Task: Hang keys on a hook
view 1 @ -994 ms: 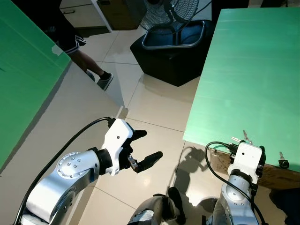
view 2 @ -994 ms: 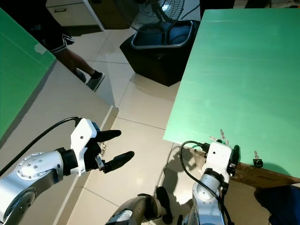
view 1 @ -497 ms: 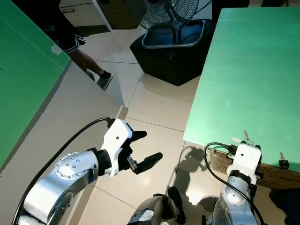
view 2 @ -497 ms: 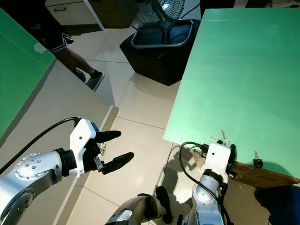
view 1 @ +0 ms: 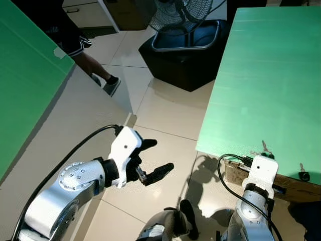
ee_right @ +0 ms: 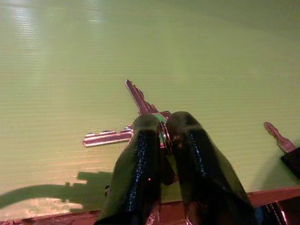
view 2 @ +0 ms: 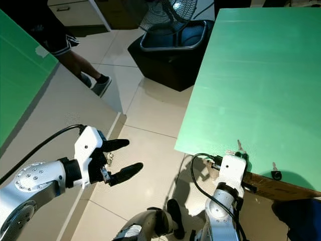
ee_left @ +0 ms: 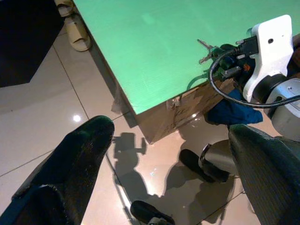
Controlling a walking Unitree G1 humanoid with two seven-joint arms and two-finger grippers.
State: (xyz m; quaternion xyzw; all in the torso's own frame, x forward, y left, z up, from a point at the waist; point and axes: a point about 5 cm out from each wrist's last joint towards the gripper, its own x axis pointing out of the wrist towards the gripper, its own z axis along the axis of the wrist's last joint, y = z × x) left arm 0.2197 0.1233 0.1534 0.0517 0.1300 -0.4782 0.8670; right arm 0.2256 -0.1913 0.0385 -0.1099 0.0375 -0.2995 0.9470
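Observation:
A bunch of silver keys (ee_right: 138, 99) lies near the front edge of the green table (view 1: 266, 75). My right gripper (ee_right: 165, 123) is at that edge, its two black fingers (ee_right: 140, 159) shut on the ring that joins the keys. In the eye views the keys (view 1: 264, 147) poke out just past my white right wrist (view 1: 259, 171). My left gripper (view 1: 156, 157) hangs open over the tiled floor, well left of the table, holding nothing.
A separate black-headed key (view 1: 302, 174) lies on the table to the right of the bunch. A black bin with a fan (view 1: 185, 40) stands on the floor ahead. A person's leg and shoe (view 1: 111, 85) are at the left, by a green panel (view 1: 25, 75).
My right wrist has edged slightly back from the table, and its fingers have closed on the keys. The left arm has barely moved.

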